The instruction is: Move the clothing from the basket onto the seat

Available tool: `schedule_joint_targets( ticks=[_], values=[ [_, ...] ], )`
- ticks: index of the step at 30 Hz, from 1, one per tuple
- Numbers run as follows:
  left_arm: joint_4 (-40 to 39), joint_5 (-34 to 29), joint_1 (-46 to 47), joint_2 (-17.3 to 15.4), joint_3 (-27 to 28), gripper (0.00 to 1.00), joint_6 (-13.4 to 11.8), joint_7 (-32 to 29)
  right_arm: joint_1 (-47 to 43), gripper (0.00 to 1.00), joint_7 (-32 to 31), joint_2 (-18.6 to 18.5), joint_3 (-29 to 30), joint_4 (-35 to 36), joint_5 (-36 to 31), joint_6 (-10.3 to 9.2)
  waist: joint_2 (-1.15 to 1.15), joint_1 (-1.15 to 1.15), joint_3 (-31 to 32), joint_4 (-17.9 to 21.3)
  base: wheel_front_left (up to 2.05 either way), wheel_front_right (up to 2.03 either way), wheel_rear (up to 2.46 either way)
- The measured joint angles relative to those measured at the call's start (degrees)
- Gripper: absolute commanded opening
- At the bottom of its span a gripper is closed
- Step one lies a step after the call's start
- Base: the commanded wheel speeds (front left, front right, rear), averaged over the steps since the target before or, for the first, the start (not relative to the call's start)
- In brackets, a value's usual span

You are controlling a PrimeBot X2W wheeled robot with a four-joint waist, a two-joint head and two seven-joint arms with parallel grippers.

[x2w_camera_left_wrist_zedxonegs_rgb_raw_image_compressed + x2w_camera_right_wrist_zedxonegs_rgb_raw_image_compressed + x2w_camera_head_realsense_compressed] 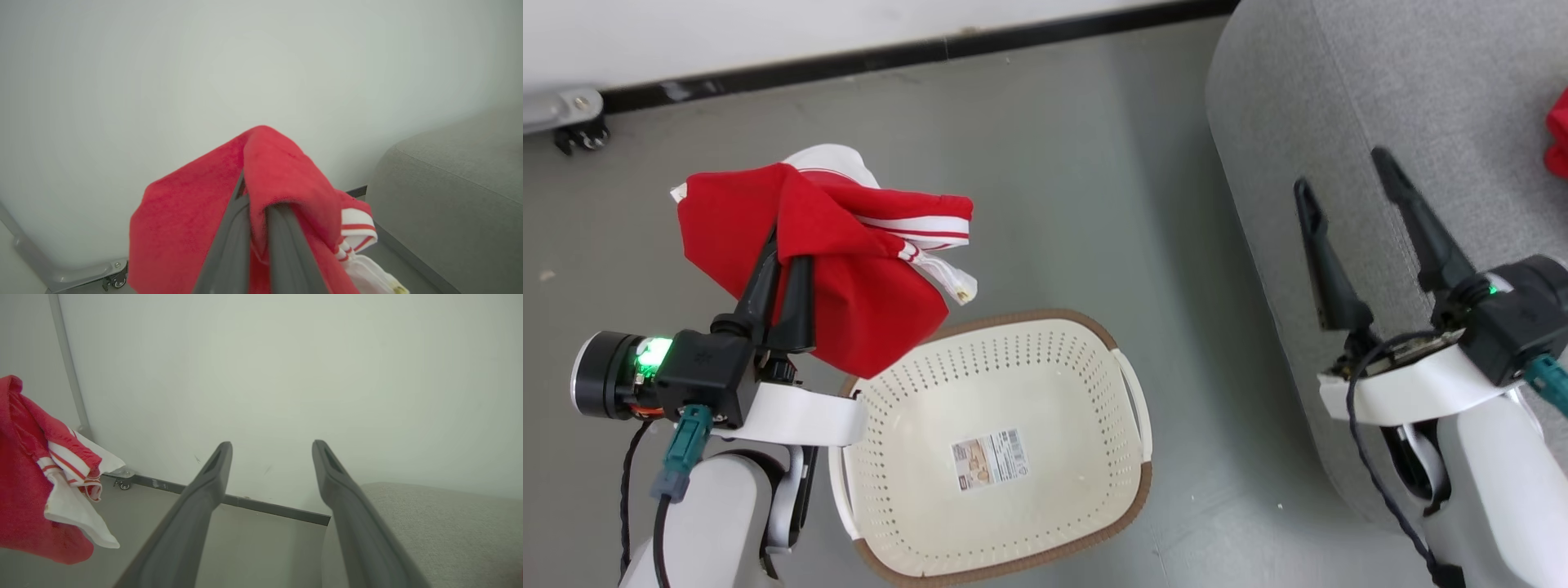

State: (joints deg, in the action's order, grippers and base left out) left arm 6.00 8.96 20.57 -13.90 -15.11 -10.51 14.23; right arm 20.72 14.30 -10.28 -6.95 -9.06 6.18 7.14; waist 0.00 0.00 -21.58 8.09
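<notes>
Grey floor runs up to a white wall. The basket stands on the floor with a label on its bottom. The left gripper, jaws pressed together, pinches a red garment with white striped trim, held up above the floor beside the basket's far left rim. The right gripper hangs over the edge of the seat, fingers spread wide around nothing. A red piece lies on the seat at the head view's right edge.
</notes>
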Motion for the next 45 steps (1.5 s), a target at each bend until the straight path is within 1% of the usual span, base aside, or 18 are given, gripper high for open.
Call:
schedule_joint_targets(
  ticks=[3, 7, 13, 16, 24, 28, 29, 34, 41, 45],
  values=[
    [-2.14, 0.01, -0.37, 0.07, -0.08, 0.00, 0.56, 0.25, -1.23, 1.00, 0.00, -0.83, -0.96, -1.27, 0.00, 0.00, 0.00, 0.00, 1.93, -0.53, 0.00, 0.00, 0.00],
    [-3.59, 0.21, -0.71, 0.05, -0.15, 0.00, 2.05, 0.40, -1.97, 1.00, -0.02, -1.47, -2.25, -2.21, 0.40, 0.00, 0.00, 0.00, 4.50, -1.20, 0.00, 0.00, 0.00],
    [-5.00, 0.58, -2.10, 0.08, -0.93, 0.00, 3.55, 0.41, -2.25, 1.00, -0.21, -2.26, -6.43, -2.88, 1.23, 0.00, 0.00, 0.00, 8.28, -2.06, 0.00, 0.00, 0.00],
    [-5.10, 0.59, -2.41, 0.03, -1.24, 0.00, 4.09, 0.41, -2.92, 1.00, -0.80, -2.76, -9.17, -3.43, 2.33, 0.00, 0.00, 0.00, 10.11, -2.47, 0.00, 0.00, 0.00],
    [-4.66, 1.49, -3.00, -0.13, -2.25, 0.00, 6.59, 0.41, -3.22, 1.00, -2.48, -4.20, -18.66, -3.77, 5.01, 0.00, 0.00, 0.00, 14.53, -3.43, 0.00, 0.00, 0.00],
    [-4.39, 1.49, -3.59, 0.02, -3.12, 0.00, 7.10, 0.41, -3.52, 1.00, -3.74, -5.04, -23.68, -3.37, 6.44, 0.00, 0.00, 0.00, 16.50, -3.77, 0.00, 0.00, 0.00],
    [-4.39, 1.49, -3.59, 0.02, -3.12, 0.00, 7.10, 0.41, -3.52, 1.00, -3.74, -5.04, -23.68, -3.37, 6.44, 0.00, 0.00, 0.00, 16.50, -3.77, 0.00, 0.00, 0.00],
    [-3.69, 1.53, -4.20, 0.18, -4.26, 0.00, 8.10, 0.41, -4.17, 1.00, -4.81, -6.38, -28.41, -2.21, 8.34, 0.00, 0.00, 0.00, 18.73, -3.97, 0.00, 0.00, 0.00],
    [-2.46, 1.94, -5.19, 0.23, -5.82, 0.00, 9.81, 0.41, -4.41, 1.00, -6.47, -7.84, -30.64, -1.33, 11.55, 0.00, 0.00, 0.00, 21.26, -3.80, 0.00, 0.00, 0.00],
    [-2.34, 2.00, -5.24, 0.31, -6.27, 0.00, 10.02, 0.38, -5.29, 1.00, -7.09, -8.14, -31.28, -1.35, 13.10, 0.00, 0.00, 0.00, 22.33, -3.52, 0.00, 0.00, 0.00]
  ],
)
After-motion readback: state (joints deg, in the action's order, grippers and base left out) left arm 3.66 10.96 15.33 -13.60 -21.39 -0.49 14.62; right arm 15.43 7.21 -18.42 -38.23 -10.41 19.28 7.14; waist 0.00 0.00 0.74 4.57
